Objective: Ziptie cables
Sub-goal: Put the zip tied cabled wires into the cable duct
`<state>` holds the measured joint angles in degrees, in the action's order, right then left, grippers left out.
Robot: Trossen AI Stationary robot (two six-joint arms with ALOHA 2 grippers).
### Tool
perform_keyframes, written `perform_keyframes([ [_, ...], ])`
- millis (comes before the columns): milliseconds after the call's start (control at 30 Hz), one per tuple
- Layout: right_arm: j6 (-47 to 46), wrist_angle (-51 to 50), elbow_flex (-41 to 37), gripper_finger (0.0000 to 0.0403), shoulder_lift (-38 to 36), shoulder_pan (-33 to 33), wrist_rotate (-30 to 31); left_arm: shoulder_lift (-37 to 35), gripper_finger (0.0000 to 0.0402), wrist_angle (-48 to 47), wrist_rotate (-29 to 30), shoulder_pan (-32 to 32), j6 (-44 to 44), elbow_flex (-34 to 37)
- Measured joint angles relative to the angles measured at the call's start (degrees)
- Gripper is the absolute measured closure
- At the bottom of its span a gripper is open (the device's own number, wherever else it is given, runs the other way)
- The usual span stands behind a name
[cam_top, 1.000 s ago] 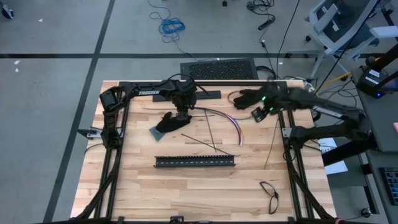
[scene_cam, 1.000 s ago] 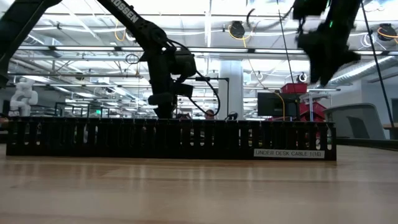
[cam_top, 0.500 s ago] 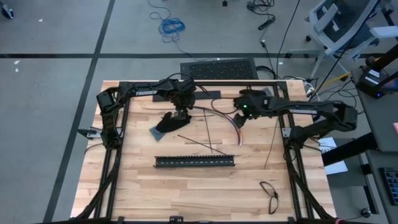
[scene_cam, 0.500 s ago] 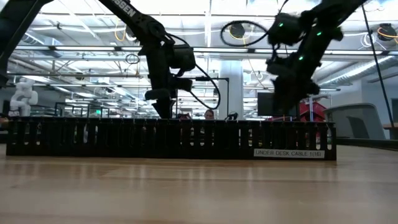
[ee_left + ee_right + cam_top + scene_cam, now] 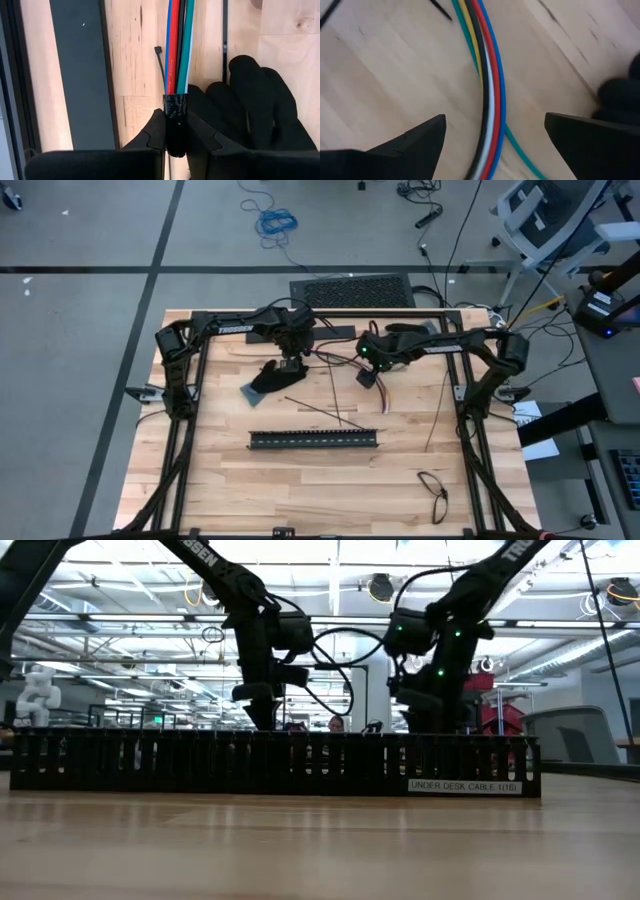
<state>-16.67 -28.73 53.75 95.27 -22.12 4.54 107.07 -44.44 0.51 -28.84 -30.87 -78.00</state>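
Pale wood planks make up the surface (image 5: 300, 480), framed by black rails. From above, the cables (image 5: 352, 364) run from the left claw (image 5: 292, 363) across to the right claw (image 5: 366, 376), then curve down toward the near side and end in loose tips. A black glove (image 5: 272, 379) lies just beside the left claw, its cuff grey. Thin black zip ties (image 5: 320, 412) lie crossed between the cables and the slotted bar (image 5: 314, 439). A pair of glasses (image 5: 434, 490) sits well apart, near the front right corner.

At surface height, the bar (image 5: 270, 765) fills most of the width and hides the surface behind it; both arms come down behind it, the left arm on the picture's left, the right arm with green lights beside it.

Past the left wrist, the left claw (image 5: 175, 137) is clamped on the black taped end of the cables (image 5: 176, 45), whose blue, red, black, green and white strands run straight away over the wood. The glove (image 5: 255, 105) touches one finger. A zip tie (image 5: 161, 67) lies beside the strands.

Past the right wrist, the right claw (image 5: 495, 140) stands wide apart, one finger on each side of the cables (image 5: 487, 95), gripping nothing. The strands lie flat on the wood, curving between the fingers.
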Motion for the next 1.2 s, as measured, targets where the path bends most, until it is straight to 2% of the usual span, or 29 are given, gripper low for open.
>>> perform_keyframes([
  [333,4.0,-3.2,2.1,0.0066,7.2,-2.6,-1.5,-0.1,0.0358,-0.6,1.4,0.0,-1.7,0.0],
  [567,5.2,-4.8,2.1,0.008,7.7,-2.1,-2.7,-0.1,0.0358,-1.6,3.5,0.0,-2.6,-0.4],
  [967,4.7,-8.2,1.4,0.0144,7.7,0.7,-2.8,-0.1,0.0358,-1.6,4.3,0.0,-2.5,-0.4],
  [1200,4.9,-9.6,1.4,0.0199,7.7,0.9,-3.2,-0.1,0.0358,-1.8,5.6,0.0,-2.5,-0.4],
])
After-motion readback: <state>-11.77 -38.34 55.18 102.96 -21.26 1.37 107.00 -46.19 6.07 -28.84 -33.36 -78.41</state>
